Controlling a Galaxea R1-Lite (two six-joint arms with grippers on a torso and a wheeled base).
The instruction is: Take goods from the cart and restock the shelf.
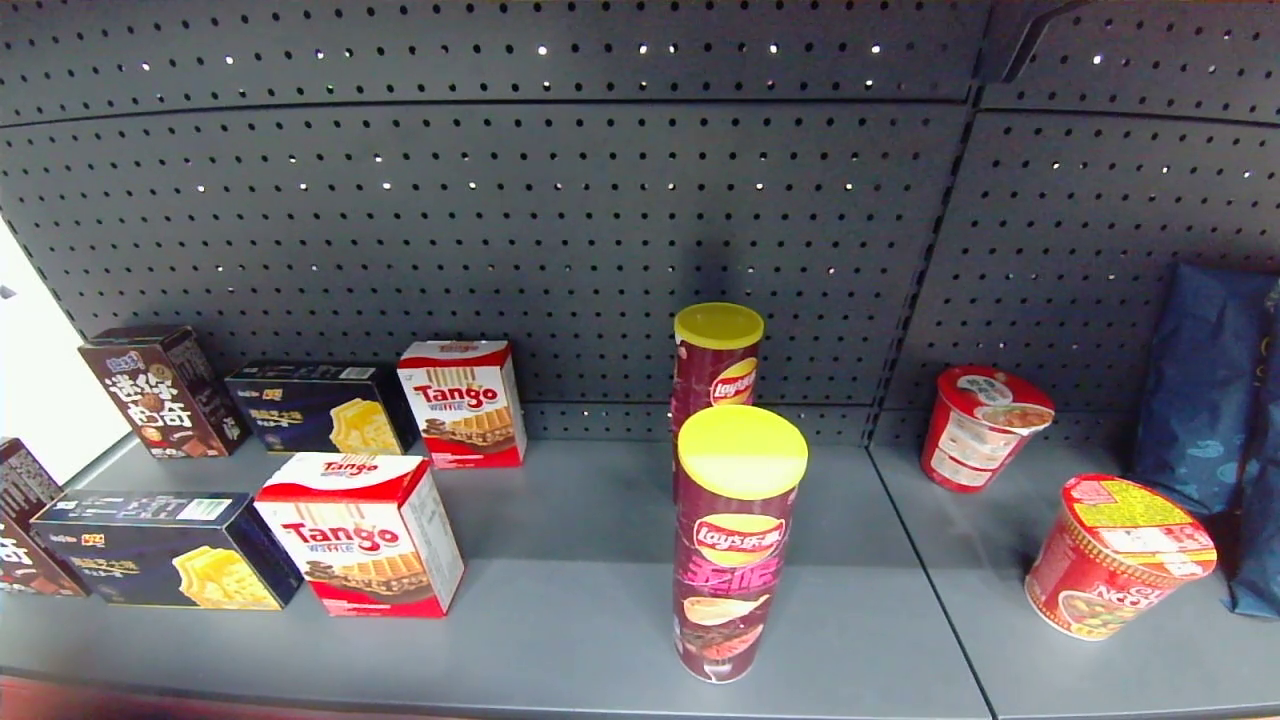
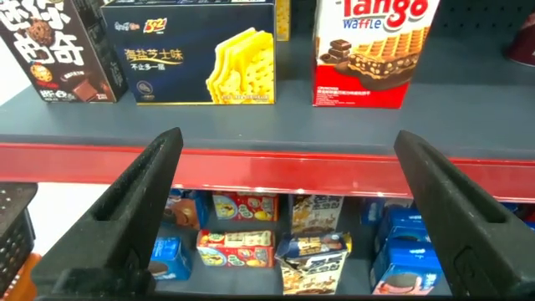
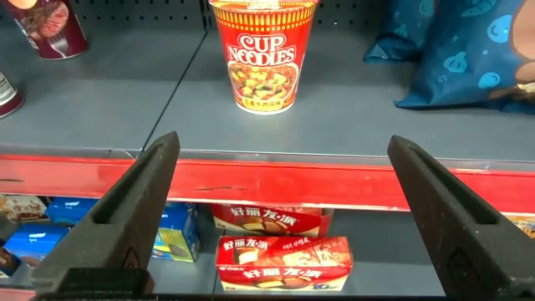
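My left gripper (image 2: 288, 140) is open and empty just in front of the shelf's red front edge (image 2: 284, 167). It faces a navy cracker box (image 2: 201, 54) and a Tango wafer box (image 2: 372, 50). My right gripper (image 3: 283, 144) is also open and empty, held before the same edge (image 3: 284, 180) opposite a red cup of noodles (image 3: 263, 54). In the head view the grey shelf (image 1: 580, 560) carries two Tango boxes (image 1: 365, 535), navy boxes (image 1: 165, 550), two chip cans (image 1: 738, 545) and two noodle cups (image 1: 1115, 555).
Blue bags (image 1: 1205, 380) lean at the shelf's right end, and a dark chocolate box (image 1: 160, 390) stands at the back left. A pegboard wall (image 1: 560, 230) closes the back. Bare shelf lies between the Tango boxes and the cans. A lower shelf holds red boxes (image 3: 284, 251).
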